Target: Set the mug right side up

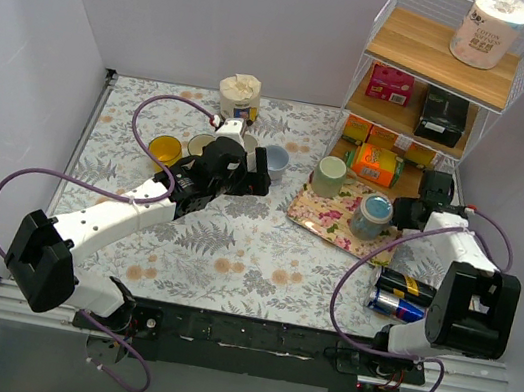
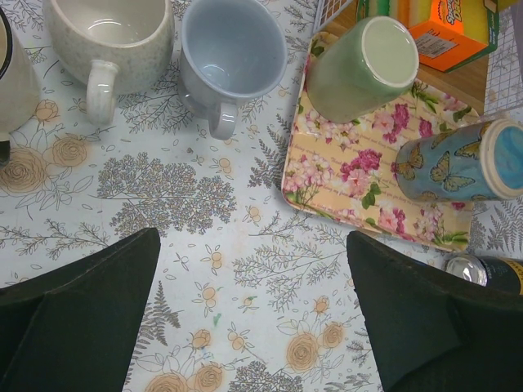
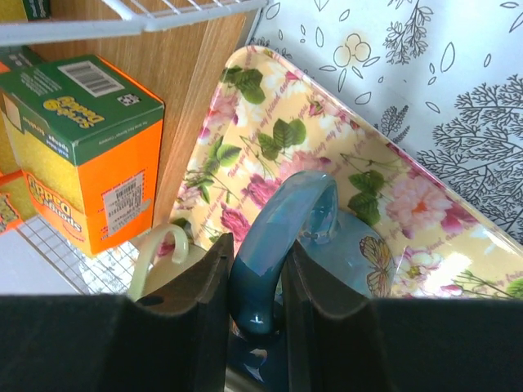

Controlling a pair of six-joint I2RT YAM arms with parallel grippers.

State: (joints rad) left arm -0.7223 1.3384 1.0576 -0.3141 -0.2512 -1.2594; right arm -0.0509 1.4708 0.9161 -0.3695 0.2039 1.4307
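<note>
Right wrist view, right gripper [image 3: 257, 273] clamped on handle [image 3: 288, 214] of blue mug [image 1: 374, 217], mug base-up on tray [image 3: 245, 122] beside shelf [image 3: 192, 57], left gripper [image 2: 253, 245] spread wide over table [image 2: 163, 192] near upright mugs [image 2: 233, 49]

Tray [image 1: 313, 208] right of centre, near mug [image 1: 373, 217] and far mug [image 1: 328, 175] on it.
Shelf [image 1: 421, 43] behind tray, cans [image 1: 401, 294] in front, cups [image 1: 274, 161] left.
</note>
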